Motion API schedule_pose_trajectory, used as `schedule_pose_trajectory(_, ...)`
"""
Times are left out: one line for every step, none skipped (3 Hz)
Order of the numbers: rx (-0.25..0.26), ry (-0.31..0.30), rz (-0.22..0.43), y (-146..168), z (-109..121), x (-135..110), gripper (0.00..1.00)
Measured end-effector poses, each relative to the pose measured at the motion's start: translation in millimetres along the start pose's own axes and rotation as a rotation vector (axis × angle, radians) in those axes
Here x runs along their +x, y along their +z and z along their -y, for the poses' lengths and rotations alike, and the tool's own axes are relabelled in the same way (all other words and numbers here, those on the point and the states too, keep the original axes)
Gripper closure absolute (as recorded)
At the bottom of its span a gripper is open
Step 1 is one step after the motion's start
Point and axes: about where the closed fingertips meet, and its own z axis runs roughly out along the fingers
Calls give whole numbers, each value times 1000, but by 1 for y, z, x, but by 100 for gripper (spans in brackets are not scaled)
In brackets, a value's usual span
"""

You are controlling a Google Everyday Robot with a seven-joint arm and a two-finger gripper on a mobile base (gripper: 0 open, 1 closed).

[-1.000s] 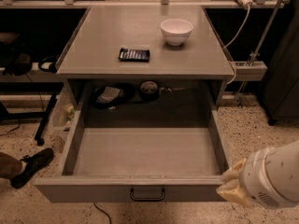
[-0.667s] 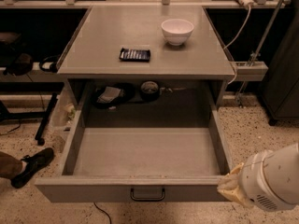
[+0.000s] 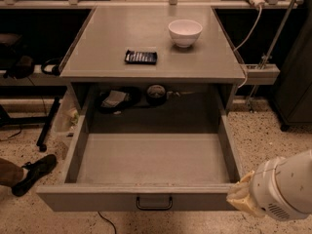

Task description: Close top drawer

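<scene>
I observe a speckled terrazzo floor (image 3: 273,135), a grey table (image 3: 112,33) at centre, a dark cabinet (image 3: 298,82) at right, a white cable (image 3: 247,29) far right and a black shoe (image 3: 34,172) near left. The gripper (image 3: 241,199) sits near right.

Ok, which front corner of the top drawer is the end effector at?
The right corner of the top drawer: the end effector sits beside it, far from the left corner.

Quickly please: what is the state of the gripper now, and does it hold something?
Gripper: at the front right corner of the pulled-out top drawer. It is closed; whether it is gripping anything cannot be told.
</scene>
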Motion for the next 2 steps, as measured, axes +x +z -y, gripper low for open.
schedule_pose_trajectory(-36, 16, 20, 30, -3, 11, 100)
schedule_pose_trajectory(-81, 17, 48, 69, -5, 18, 100)
